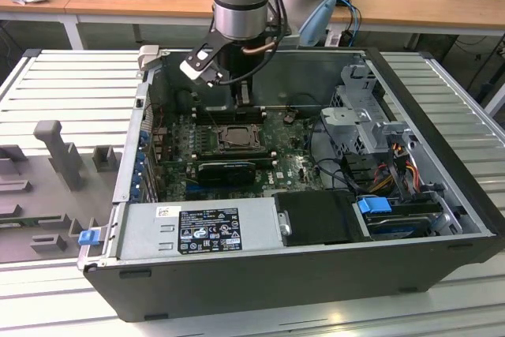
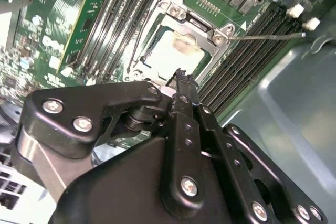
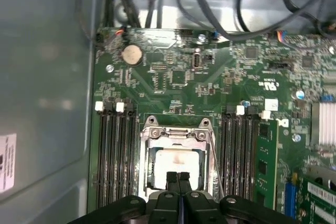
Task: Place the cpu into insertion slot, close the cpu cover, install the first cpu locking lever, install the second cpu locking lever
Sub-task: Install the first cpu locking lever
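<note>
cpu [image 3: 176, 165]: sat in insertion slot [image 1: 220, 138] | cpu cover [image 3: 176, 134]: lay flat, framing it | locking lever [image 2: 268, 36]: stuck out loose | hand [image 3: 178, 176]: pinched together, empty, hovered just above cover

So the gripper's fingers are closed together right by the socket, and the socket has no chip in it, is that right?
Not quite. The socket is not empty: the cpu already lies in the insertion slot, as the first wrist view shows. The rest holds: the gripper is right by it, with its fingers closed together.
</note>
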### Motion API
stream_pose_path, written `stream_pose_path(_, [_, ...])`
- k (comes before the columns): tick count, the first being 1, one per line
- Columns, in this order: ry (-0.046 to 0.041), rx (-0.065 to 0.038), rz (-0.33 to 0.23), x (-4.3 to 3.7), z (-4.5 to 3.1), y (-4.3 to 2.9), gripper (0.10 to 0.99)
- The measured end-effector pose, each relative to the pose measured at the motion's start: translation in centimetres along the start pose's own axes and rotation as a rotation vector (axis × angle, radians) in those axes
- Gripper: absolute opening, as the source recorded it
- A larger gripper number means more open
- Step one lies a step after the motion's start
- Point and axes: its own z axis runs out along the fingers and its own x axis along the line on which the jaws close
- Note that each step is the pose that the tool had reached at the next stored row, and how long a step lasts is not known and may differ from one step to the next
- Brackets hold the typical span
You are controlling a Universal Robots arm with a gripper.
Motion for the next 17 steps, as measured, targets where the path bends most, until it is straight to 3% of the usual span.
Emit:
stream_pose_path(4, [0.0035, 0.002, -0.072, 0.00, 0.00, 0.00, 0.106])
stream_pose_path(17, [0.0103, 0.006, -0.211, 0.00, 0.00, 0.00, 0.106])
